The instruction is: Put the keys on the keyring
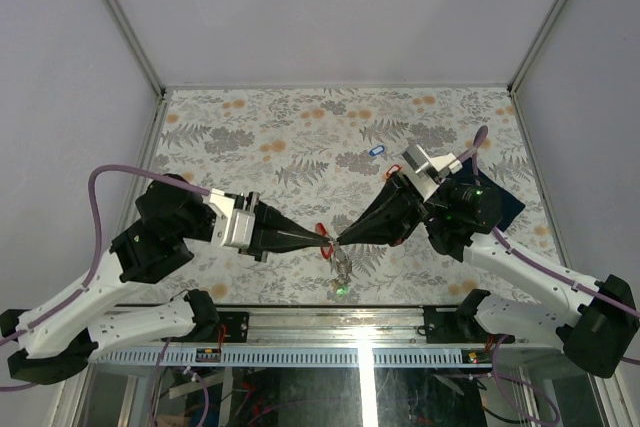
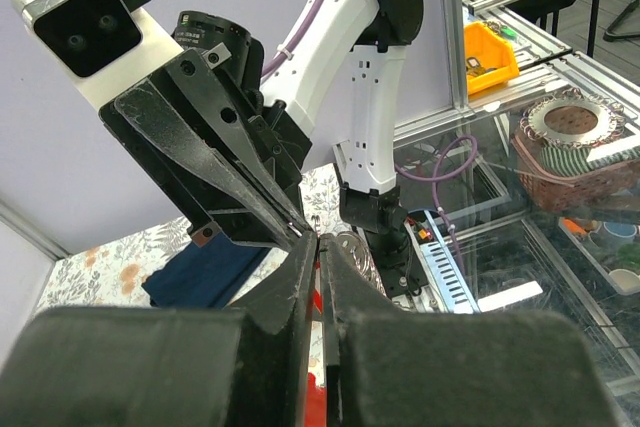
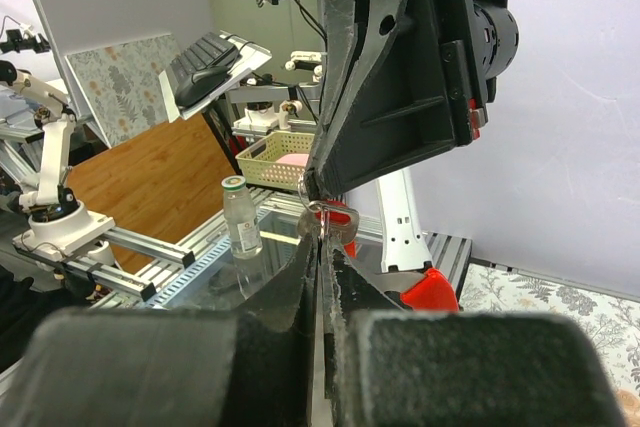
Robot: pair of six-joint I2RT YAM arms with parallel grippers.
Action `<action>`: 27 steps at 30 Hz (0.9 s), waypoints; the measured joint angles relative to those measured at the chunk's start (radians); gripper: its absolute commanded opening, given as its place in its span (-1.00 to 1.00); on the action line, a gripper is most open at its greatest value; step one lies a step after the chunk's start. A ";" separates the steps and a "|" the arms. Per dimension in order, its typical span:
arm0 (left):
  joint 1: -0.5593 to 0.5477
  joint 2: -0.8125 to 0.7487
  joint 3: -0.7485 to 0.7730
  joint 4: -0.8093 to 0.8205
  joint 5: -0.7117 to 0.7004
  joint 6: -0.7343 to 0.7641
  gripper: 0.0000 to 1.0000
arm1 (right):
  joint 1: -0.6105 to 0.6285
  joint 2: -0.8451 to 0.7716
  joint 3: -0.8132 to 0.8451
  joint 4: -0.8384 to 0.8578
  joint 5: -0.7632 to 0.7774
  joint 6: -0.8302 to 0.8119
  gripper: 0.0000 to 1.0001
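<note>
**Key and ring.** A small red-tagged silvery metal key (image 1: pixel 321 230) is held above the floral-patterned table (image 1: pixel 250 127), near its near edge. It sits clenched in the tips of the left gripper (image 1: pixel 322 238), and red shows between the closed fingers in the left wrist view. Just to its right, the right gripper (image 1: pixel 342 239) is also clenched and appears to pinch the silvery metal keyring (image 1: pixel 343 265). The ring hangs below the tips with a green-tagged key (image 1: pixel 342 289) on it.

**Geometry.** The two grippers meet tip to tip along a left-right axis. The ring lies just right of the key, so threading probably turns on this alignment.

**Outlying items.** A blue-tagged key (image 1: pixel 376 151) lies loose farther back, nearer the right arm.

**Containers.** Both stand off the table.
- A pale lattice basket (image 3: pixel 262 152) holds something pink.
- The contents of a yellow plastic bin (image 2: pixel 488 52) are unclear.
</note>
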 measured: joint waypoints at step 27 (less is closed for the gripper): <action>0.000 0.004 0.006 -0.001 -0.010 -0.001 -1.00 | 0.000 -0.016 0.006 0.025 -0.008 0.023 -1.00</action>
